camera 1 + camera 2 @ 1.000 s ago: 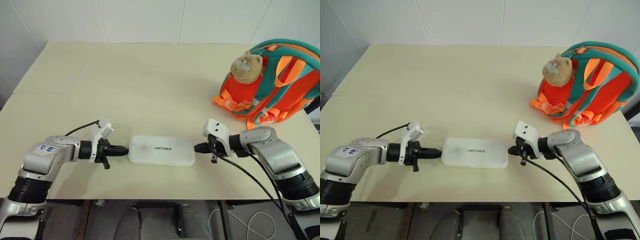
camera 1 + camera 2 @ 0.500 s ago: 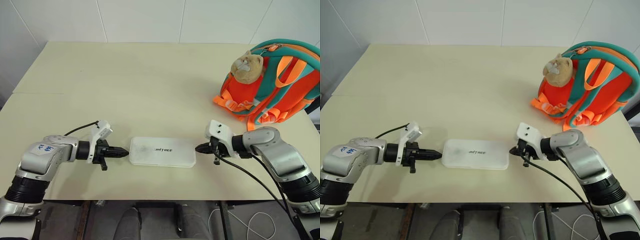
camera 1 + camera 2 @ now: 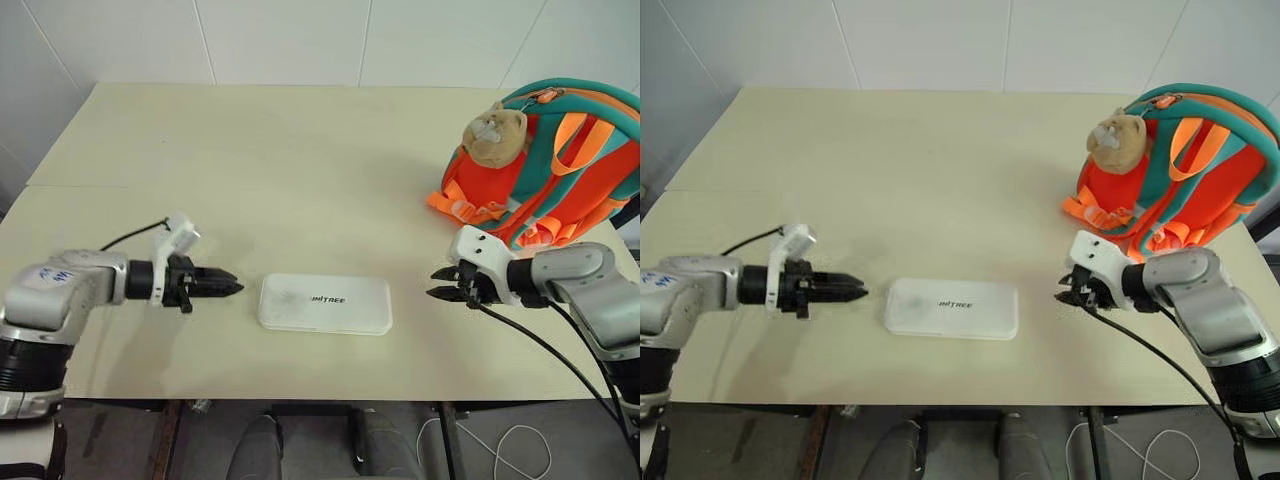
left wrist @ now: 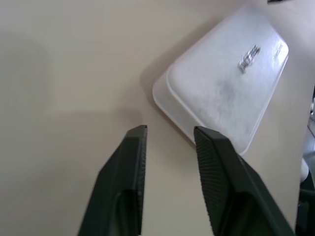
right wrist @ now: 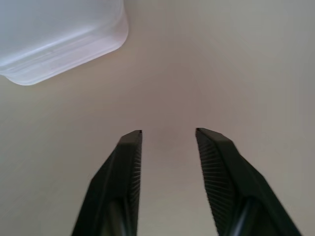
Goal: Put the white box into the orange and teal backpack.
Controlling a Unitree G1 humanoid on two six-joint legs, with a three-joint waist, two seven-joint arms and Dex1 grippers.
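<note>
On the beige table (image 3: 300,160), each gripper gapes empty beside the white box (image 3: 325,303).

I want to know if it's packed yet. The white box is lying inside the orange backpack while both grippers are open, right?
Not quite. The white box lies on the table, apart from the backpack, as the left eye view shows. Both the left gripper and right gripper are open.
</note>
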